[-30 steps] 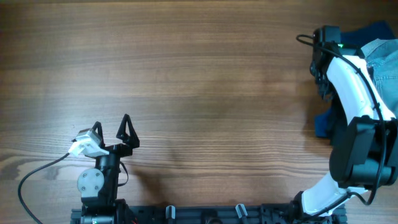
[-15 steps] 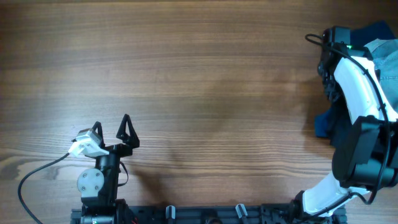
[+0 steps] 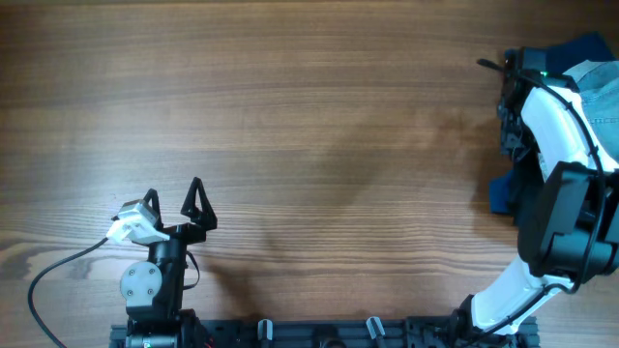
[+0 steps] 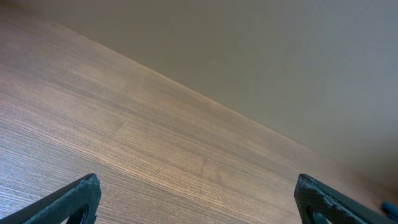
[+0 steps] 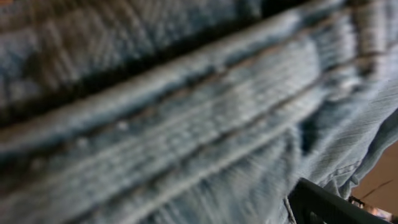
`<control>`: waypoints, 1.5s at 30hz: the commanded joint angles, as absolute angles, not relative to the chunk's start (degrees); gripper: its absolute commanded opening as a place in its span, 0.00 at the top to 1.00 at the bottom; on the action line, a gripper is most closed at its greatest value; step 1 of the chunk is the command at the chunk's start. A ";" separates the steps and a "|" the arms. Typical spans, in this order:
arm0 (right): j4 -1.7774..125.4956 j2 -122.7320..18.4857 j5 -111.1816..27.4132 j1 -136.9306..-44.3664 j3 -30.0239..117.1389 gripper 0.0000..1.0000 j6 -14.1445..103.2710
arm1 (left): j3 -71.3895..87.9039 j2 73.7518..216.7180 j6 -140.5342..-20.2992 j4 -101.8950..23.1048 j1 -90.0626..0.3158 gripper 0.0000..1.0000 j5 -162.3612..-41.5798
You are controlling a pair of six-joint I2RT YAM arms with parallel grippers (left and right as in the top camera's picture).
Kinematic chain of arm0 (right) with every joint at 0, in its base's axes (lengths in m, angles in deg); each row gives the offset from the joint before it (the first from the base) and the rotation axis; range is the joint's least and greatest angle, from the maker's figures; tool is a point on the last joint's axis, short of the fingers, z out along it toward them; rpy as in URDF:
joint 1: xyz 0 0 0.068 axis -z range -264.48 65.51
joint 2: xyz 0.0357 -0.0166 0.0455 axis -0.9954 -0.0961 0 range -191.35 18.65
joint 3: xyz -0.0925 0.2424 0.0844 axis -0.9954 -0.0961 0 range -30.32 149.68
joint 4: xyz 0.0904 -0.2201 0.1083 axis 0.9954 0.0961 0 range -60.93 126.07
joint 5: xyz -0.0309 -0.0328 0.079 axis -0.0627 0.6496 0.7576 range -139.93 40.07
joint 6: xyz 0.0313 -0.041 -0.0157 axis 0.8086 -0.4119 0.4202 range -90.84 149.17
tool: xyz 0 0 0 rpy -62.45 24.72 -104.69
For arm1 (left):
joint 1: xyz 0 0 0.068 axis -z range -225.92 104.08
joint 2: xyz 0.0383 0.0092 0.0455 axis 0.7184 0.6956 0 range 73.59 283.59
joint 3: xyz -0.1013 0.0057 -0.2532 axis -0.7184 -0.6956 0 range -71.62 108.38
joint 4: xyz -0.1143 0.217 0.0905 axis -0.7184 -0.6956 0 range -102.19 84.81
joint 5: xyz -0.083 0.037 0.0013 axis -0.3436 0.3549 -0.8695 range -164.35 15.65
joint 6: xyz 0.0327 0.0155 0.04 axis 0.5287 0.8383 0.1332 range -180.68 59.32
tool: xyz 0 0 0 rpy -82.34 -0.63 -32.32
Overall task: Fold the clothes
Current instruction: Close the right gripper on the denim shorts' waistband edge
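The right arm (image 3: 553, 126) reaches across the table (image 3: 290, 116) to its far right edge, where the denim shorts (image 3: 598, 87) lie heaped against a dark blue cloth (image 3: 583, 46). In the past second its wrist has lowered a little, bringing the right gripper (image 3: 522, 70) down closer to the edge of the heap. The wrist view is now filled by a blurred waistband seam (image 5: 186, 124), very close. One finger (image 5: 323, 208) shows at the lower right corner, set far out, so the jaws stand spread with no cloth pinched between them as far as can be seen. The left gripper (image 3: 174, 191) has not moved from its place near the front left, its jaws wide apart over bare wood and holding nothing. The approach looks all but complete. The shorts are still bunched and not yet laid flat, so folding has not begun, and a grasp on the waistband appears to be the next step
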State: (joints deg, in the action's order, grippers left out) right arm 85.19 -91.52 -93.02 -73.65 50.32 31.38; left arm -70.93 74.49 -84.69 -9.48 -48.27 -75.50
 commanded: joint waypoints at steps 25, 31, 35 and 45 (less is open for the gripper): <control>83.51 -92.48 -96.54 -73.20 49.80 0.25 30.77 | -71.26 74.49 -83.38 -9.55 -47.94 0.00 -75.79; 83.53 -92.48 -99.47 -73.22 49.80 0.24 30.82 | -71.26 74.52 -83.38 -9.55 -47.94 0.00 -75.79; 83.55 -92.48 -99.47 -73.20 49.80 0.24 30.75 | -71.26 74.52 -83.38 -9.55 -47.94 0.00 -75.79; 84.82 -92.48 -99.44 -73.20 49.80 0.55 30.86 | -71.26 74.52 -83.38 -9.55 -47.94 0.00 -75.79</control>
State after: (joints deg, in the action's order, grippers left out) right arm 84.38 -91.52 -96.89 -73.50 50.32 30.66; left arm -70.93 74.49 -84.69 -9.48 -48.27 -75.50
